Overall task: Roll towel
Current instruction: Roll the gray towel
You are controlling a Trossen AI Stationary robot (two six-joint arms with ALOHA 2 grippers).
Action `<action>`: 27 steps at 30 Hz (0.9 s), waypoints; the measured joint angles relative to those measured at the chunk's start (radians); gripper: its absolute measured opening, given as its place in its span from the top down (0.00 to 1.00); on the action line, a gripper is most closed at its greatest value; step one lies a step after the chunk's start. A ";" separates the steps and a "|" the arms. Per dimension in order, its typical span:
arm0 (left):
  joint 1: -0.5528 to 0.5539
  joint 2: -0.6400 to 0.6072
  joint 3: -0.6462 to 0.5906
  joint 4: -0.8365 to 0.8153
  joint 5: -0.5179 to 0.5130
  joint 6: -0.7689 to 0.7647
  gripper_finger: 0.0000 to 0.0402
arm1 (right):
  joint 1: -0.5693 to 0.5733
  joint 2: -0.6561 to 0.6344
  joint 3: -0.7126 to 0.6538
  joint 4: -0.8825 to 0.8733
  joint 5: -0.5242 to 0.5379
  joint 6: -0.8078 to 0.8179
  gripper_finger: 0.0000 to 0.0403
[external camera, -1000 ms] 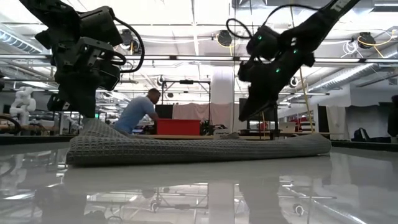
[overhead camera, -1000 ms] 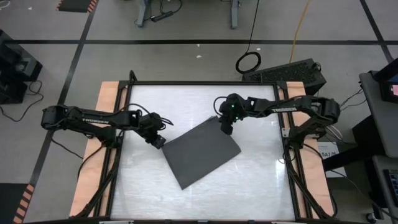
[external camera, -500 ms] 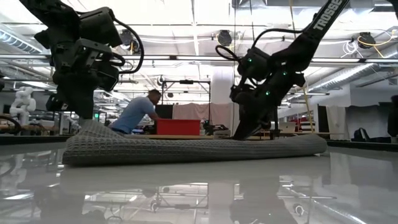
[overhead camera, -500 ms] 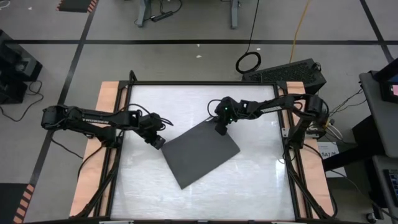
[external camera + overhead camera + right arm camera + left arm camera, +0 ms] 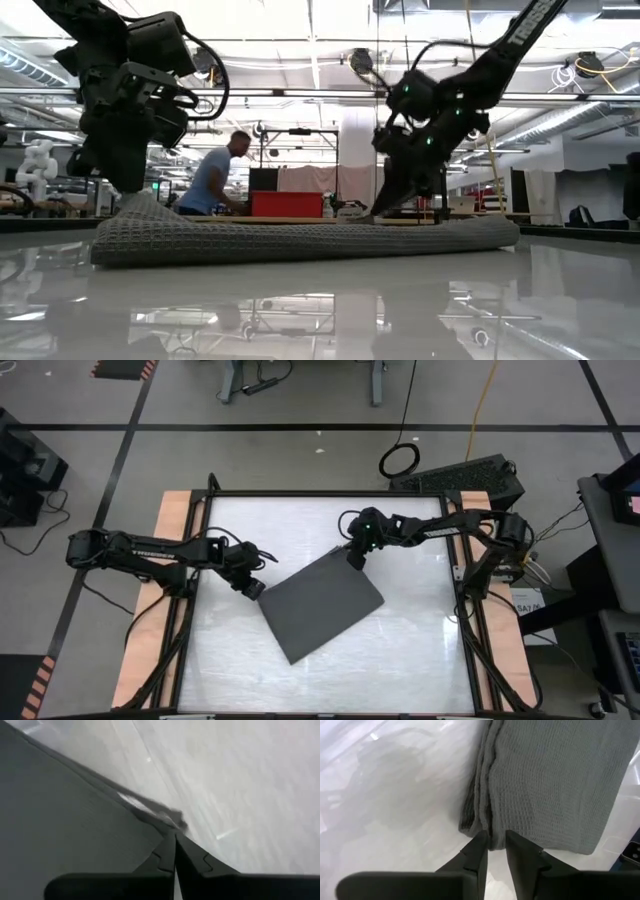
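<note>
Towel (image 5: pixel 322 606) shifted, between both jaws.

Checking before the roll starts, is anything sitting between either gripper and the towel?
Nothing visible. The left gripper straddles one corner of the towel, and the right gripper is shut at its far corner.

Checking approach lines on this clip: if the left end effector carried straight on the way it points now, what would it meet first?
The towel: the left end effector points at its bunched corner edge, the fingertips slightly parted right at the fabric. Whether they already touch it is unclear.
</note>
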 joint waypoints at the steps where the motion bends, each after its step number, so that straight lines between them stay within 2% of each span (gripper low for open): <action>1: 0.000 0.000 0.000 -0.002 0.001 0.000 0.81 | -0.002 0.017 0.000 0.008 0.000 0.000 1.00; 7: 0.000 0.000 0.000 -0.009 0.017 0.001 0.73 | -0.007 0.108 0.000 0.111 -0.006 0.020 1.00; 12: 0.000 -0.010 0.000 -0.071 0.046 0.001 0.68 | -0.007 0.102 0.000 0.110 -0.006 0.058 1.00; 16: 0.000 -0.032 0.045 -0.296 0.084 0.020 0.68 | -0.007 0.001 0.000 0.036 -0.007 0.060 1.00; 19: 0.001 -0.058 0.093 -0.380 0.064 0.074 0.68 | -0.007 -0.101 0.000 -0.058 -0.007 0.060 1.00; 23: 0.001 -0.093 0.148 -0.325 -0.028 0.139 0.68 | -0.007 -0.252 0.000 -0.174 -0.008 0.126 1.00; 27: 0.001 -0.092 0.174 -0.238 -0.052 0.255 0.68 | 0.003 -0.384 0.000 -0.260 -0.008 0.266 1.00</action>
